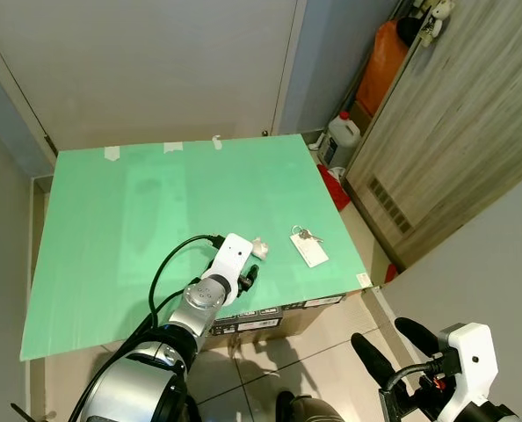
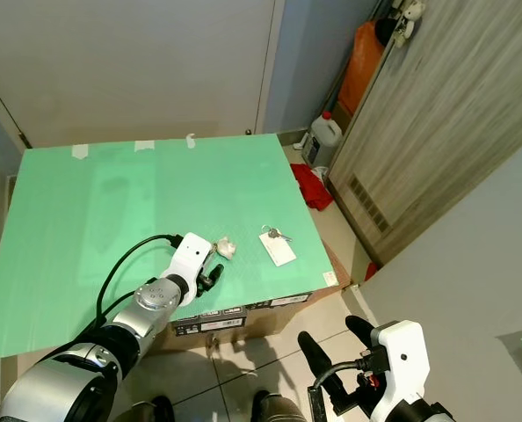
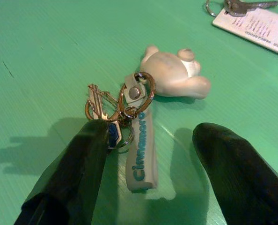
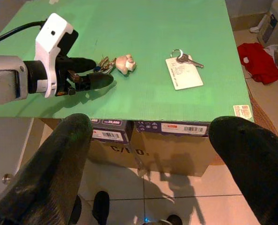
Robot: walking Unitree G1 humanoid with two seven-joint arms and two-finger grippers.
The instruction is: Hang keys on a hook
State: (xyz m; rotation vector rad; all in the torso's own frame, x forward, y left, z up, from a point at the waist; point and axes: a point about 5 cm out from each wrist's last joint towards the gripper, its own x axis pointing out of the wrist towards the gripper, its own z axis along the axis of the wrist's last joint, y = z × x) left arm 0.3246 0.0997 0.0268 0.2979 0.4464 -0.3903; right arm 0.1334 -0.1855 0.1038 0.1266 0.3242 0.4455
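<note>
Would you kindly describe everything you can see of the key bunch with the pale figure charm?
The key bunch lies flat on the green table, near its front edge. It joins brass-coloured keys, a blue-headed key, metal rings, a grey rubbery strap reading "Cinnamoro", and a pale, glossy animal-shaped charm. The left gripper is open around it; one of its black fingers overlaps the keys, though contact is unclear.

A key bunch (image 3: 112,112) with a grey "Cinnamoro" strap (image 3: 141,152) and a white figurine charm (image 3: 174,75) at 1 o'clock lies flat on the green tabletop (image 1: 155,202).
</note>
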